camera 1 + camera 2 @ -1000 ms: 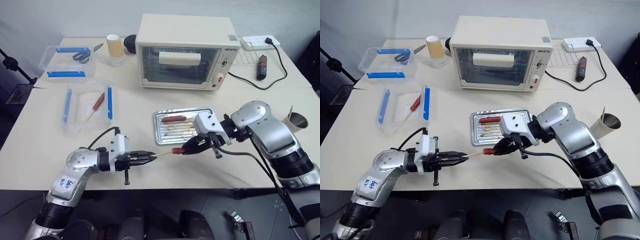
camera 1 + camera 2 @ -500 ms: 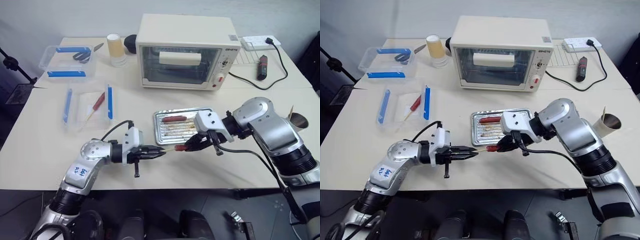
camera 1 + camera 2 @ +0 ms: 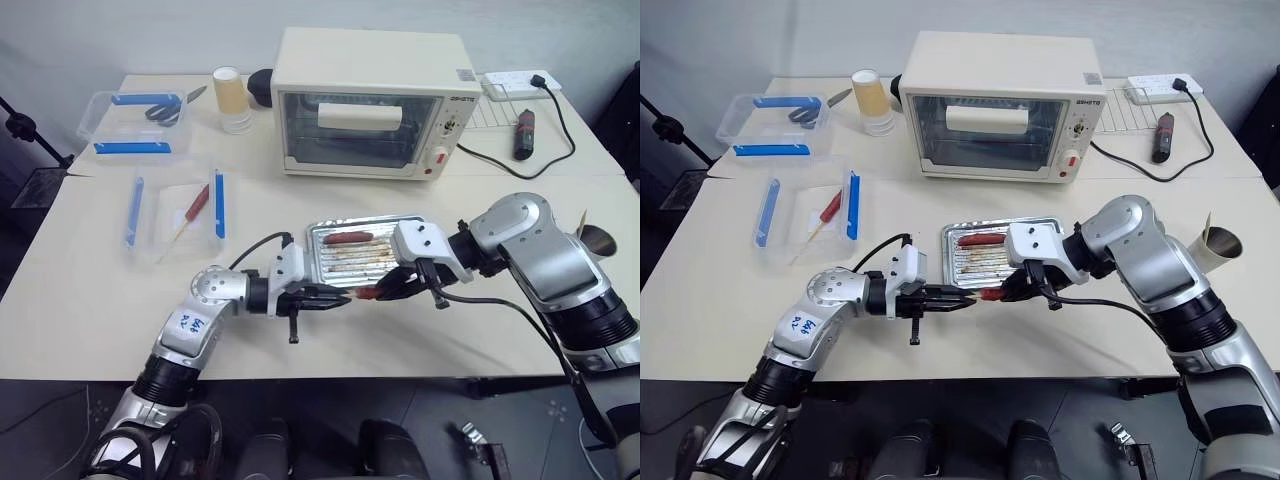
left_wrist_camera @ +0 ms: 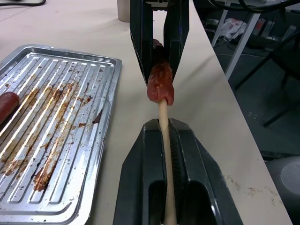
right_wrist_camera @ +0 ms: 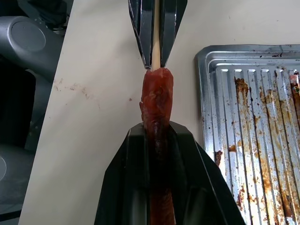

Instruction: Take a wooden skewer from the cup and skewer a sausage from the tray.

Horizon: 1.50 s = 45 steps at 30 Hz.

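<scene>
My left gripper (image 3: 338,297) is shut on the wooden skewer (image 4: 164,140), a thin pale stick running out between its fingers. The skewer's tip is sunk into the end of the dark reddish-brown sausage (image 4: 160,85). My right gripper (image 3: 388,290) is shut on that sausage (image 5: 157,101) and holds it just above the table, at the front edge of the metal tray (image 3: 372,262). The two grippers face each other, fingertips a short gap apart. The grey-beige cup (image 3: 592,241) stands at the far right of the table.
A lighter red sausage (image 3: 347,238) lies in the tray. A cream toaster oven (image 3: 370,100) stands behind it. A yellow-tan cup (image 3: 229,97) and clear tubs with blue clips (image 3: 140,122) sit at the back left; an open tub (image 3: 178,212) holds a red sausage on a skewer.
My left gripper has travelled right toward the right gripper, pushing the skewer further into the sausage. The right gripper has kept its place.
</scene>
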### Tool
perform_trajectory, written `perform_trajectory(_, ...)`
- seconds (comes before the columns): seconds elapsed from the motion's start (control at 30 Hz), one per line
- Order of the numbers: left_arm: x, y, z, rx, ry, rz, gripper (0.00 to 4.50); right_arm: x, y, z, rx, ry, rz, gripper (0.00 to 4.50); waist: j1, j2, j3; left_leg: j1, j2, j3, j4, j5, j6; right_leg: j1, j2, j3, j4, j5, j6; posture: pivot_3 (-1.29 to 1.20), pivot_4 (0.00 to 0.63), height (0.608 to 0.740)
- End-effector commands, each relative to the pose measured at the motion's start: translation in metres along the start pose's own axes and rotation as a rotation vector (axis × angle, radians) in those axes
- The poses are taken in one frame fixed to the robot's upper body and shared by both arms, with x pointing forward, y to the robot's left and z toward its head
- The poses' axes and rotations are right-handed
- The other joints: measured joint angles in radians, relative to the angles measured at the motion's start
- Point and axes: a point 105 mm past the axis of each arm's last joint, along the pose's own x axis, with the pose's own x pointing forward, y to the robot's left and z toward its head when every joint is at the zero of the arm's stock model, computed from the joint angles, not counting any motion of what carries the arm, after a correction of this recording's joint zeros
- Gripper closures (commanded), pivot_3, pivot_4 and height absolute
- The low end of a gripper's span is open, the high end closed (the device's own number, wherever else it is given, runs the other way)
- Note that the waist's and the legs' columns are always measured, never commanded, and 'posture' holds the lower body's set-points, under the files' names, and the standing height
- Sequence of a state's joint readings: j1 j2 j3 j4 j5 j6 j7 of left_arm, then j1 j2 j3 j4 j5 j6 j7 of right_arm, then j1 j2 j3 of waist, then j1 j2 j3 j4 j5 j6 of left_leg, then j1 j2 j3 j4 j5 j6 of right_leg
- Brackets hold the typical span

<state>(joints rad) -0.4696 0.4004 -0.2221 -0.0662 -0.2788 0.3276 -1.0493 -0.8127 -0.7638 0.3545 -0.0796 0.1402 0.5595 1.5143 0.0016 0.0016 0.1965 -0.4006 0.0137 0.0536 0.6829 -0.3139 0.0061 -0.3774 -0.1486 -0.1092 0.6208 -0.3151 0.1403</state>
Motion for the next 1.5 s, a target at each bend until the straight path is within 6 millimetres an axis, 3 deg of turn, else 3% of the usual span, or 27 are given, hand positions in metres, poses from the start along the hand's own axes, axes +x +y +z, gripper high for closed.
perform_trajectory(0.03,0.014,-0.016,0.022,0.076,-0.075,-0.085,4.5,0.01,0.014,0.028,-0.054,-0.099,0.085,4.0,0.0,0.0,0.0,0.0,0.0,0.0,0.0,0.0,0.0,0.0,0.0,0.0,0.0,0.0,0.0,0.0,0.15,0.74)
perform_trajectory(0.13,-0.001,-0.015,0.016,0.061,-0.06,-0.04,4.5,0.003,0.01,0.021,-0.034,-0.1,0.04,3.34,-0.001,0.0,0.0,0.0,0.0,0.0,0.0,0.0,0.0,0.0,0.0,0.0,0.0,0.0,0.0,0.0,0.15,0.74)
perform_trajectory(0.3,-0.027,-0.015,0.007,0.039,-0.041,0.043,4.5,-0.009,0.01,0.009,-0.03,-0.091,0.005,1.81,0.0,0.0,0.0,0.0,0.0,-0.001,0.0,0.0,0.0,0.0,0.0,0.0,0.0,0.0,0.0,0.0,0.15,0.74)
perform_trajectory(0.5,-0.076,-0.016,0.0,0.023,-0.057,0.248,4.5,-0.039,0.017,-0.007,-0.004,-0.187,-0.039,0.05,0.001,0.0,0.0,0.0,0.0,-0.002,0.0,0.0,0.0,0.0,0.0,0.0,-0.001,0.0,0.0,0.0,0.15,0.74)
perform_trajectory(0.6,-0.096,-0.019,0.003,0.029,-0.096,0.37,4.5,-0.052,0.026,-0.003,0.038,-0.357,-0.047,0.05,0.001,0.0,0.0,0.0,0.0,-0.003,0.0,0.0,0.0,0.001,0.0,0.0,-0.001,0.0,0.0,0.0,0.15,0.74)
perform_trajectory(0.73,-0.133,-0.013,0.012,0.044,-0.193,0.673,4.5,-0.064,0.028,-0.002,0.064,-0.548,-0.188,0.05,0.005,-0.001,0.0,0.0,0.001,-0.008,0.0,0.0,0.0,0.001,-0.001,0.0,-0.001,0.0,0.0,0.0,0.15,0.74)
perform_trajectory(0.9,-0.178,0.011,0.024,0.003,-0.351,1.085,4.5,-0.071,0.03,0.009,0.047,-0.821,-0.406,0.05,0.02,-0.001,0.0,0.003,0.0,-0.009,0.0,0.0,0.0,0.003,-0.001,0.0,0.0,0.0,0.0,0.0,0.15,0.74)
perform_trajectory(1.03,-0.193,0.036,0.024,-0.069,-0.417,1.275,4.5,-0.075,0.032,0.024,0.028,-1.006,-0.541,0.05,0.027,-0.001,0.0,0.003,-0.001,-0.009,0.0,0.0,0.0,0.003,-0.001,0.001,0.001,0.0,0.001,0.0,0.15,0.74)
perform_trajectory(1.13,-0.204,0.063,0.022,-0.159,-0.471,1.425,4.5,-0.056,0.042,0.03,0.008,-1.016,-0.546,0.05,0.032,-0.004,-0.001,0.003,-0.001,-0.01,0.0,0.0,0.0,0.003,-0.001,0.0,0.001,0.001,0.001,0.0,0.15,0.74)
perform_trajectory(1.37,-0.205,0.094,0.016,-0.195,-0.375,1.532,4.5,-0.054,0.037,0.029,-0.026,-0.981,-0.58,0.05,0.021,-0.005,-0.002,0.004,0.0,-0.007,-0.002,0.0,0.0,0.002,0.001,0.002,0.001,0.001,0.001,0.0,0.15,0.74)
perform_trajectory(1.5,-0.205,0.099,0.02,-0.163,-0.368,1.537,3.4,-0.057,0.033,0.031,-0.043,-0.979,-0.583,0.0,0.022,-0.005,-0.002,0.004,0.0,-0.005,-0.002,0.0,0.0,0.002,0.001,0.002,0.001,0.0,0.001,0.0,0.15,0.74)
